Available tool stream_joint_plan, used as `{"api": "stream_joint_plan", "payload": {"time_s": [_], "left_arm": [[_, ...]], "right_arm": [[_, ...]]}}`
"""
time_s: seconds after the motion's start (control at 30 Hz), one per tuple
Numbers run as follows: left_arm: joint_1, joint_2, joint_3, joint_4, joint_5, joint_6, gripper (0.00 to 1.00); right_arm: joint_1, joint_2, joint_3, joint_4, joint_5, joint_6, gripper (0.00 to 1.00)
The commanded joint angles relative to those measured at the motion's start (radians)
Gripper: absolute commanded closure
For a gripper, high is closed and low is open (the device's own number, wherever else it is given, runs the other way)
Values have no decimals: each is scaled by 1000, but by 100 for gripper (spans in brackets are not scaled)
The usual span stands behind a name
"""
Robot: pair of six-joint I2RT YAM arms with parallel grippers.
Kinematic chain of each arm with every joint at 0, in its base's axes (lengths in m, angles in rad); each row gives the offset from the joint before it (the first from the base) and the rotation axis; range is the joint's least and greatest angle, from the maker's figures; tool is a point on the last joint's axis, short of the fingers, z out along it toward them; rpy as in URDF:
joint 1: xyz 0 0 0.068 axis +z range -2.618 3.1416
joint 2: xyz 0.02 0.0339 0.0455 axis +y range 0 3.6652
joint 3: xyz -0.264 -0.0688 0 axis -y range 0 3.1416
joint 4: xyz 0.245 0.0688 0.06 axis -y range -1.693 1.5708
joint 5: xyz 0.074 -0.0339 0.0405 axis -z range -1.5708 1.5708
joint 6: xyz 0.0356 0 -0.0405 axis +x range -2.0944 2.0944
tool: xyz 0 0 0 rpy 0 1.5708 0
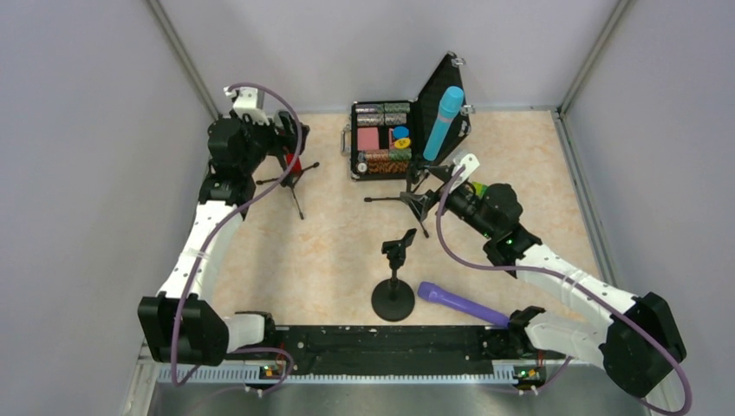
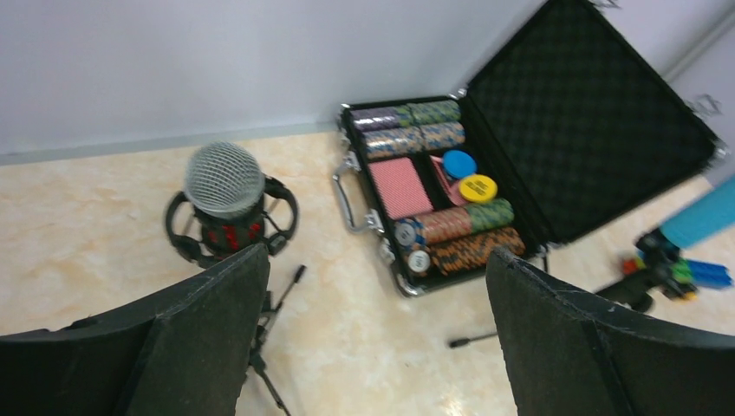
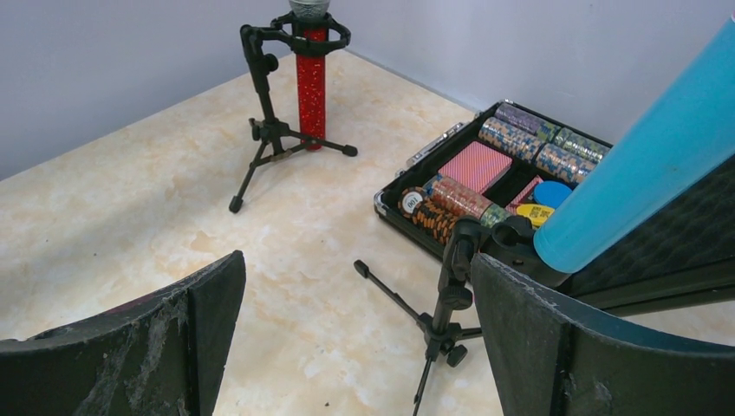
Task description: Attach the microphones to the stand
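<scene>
Jaws: both of yours gape wide, empty. Red microphone stands upright, mesh head up; blue microphone tilts upward. Purple microphone lies flat along the bench's near edge.

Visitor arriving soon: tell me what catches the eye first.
A blue microphone leans in a tripod beside the open poker-chip case at the back. A glittery red microphone stands in another tripod, back left; a purple microphone lies by the empty round-based stand in front.

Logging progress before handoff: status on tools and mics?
Left tool, right tool open, empty. Red microphone, blue microphone in tripod stands. Purple microphone lying beside empty round-base stand. Nothing in the way.
</scene>
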Motion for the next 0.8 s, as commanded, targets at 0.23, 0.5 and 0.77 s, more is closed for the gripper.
{"api": "stream_joint_plan", "payload": {"time_s": [0.23, 0.5, 0.77], "left_arm": [[-44, -156, -179, 101, 371, -196, 3], [-253, -225, -178, 28, 280, -184, 3], [-489, -215, -73, -93, 153, -156, 5]], "right_arm": [[4, -106, -51, -122, 39, 32, 1], [5, -137, -100, -223, 110, 132, 1], [4, -99, -121, -263, 123, 198, 1]]}}
